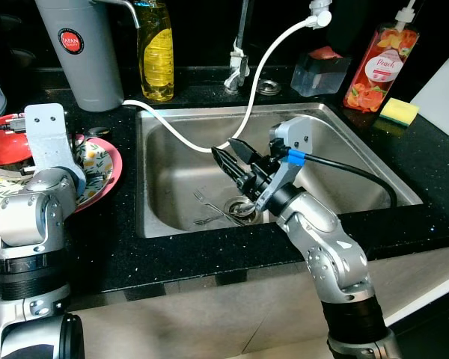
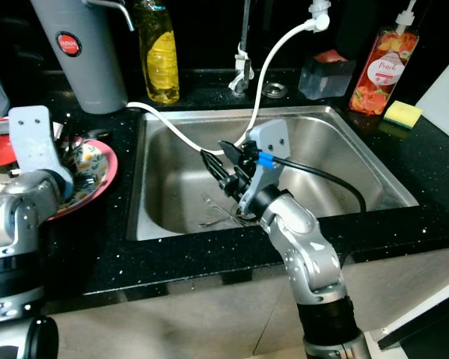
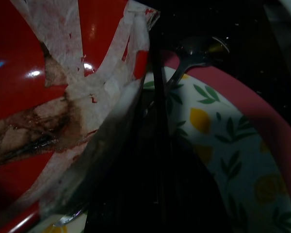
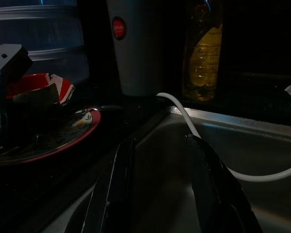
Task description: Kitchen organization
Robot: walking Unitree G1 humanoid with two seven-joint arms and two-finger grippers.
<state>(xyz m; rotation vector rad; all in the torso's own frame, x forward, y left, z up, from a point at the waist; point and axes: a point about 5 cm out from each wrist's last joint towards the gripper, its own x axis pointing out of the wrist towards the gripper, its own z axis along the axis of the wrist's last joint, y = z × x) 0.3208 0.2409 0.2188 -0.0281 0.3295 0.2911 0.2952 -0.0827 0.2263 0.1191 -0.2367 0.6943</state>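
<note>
My right gripper (image 1: 233, 155) hangs open over the steel sink (image 1: 172, 134), with nothing between its fingers. Below it a fork (image 1: 209, 210) lies on the sink floor beside the drain (image 1: 242, 209). My left gripper (image 3: 157, 160) is down at the pink-rimmed lemon-pattern plate (image 1: 105, 161) on the black counter, left of the sink. On that plate sit a red bowl (image 3: 19, 43) with crumpled, stained white paper (image 3: 82, 121) and a spoon (image 3: 194, 56). The left wrist's grey mount (image 1: 46, 134) hides that gripper from the head views.
Along the back stand a grey flask (image 1: 90, 52), a yellow bottle (image 1: 156, 52), the tap (image 1: 239, 63) with a white hose (image 1: 266, 60) drooping into the sink, a clear box (image 1: 320, 71), a peach soap bottle (image 1: 380, 67) and a yellow sponge (image 1: 399, 111).
</note>
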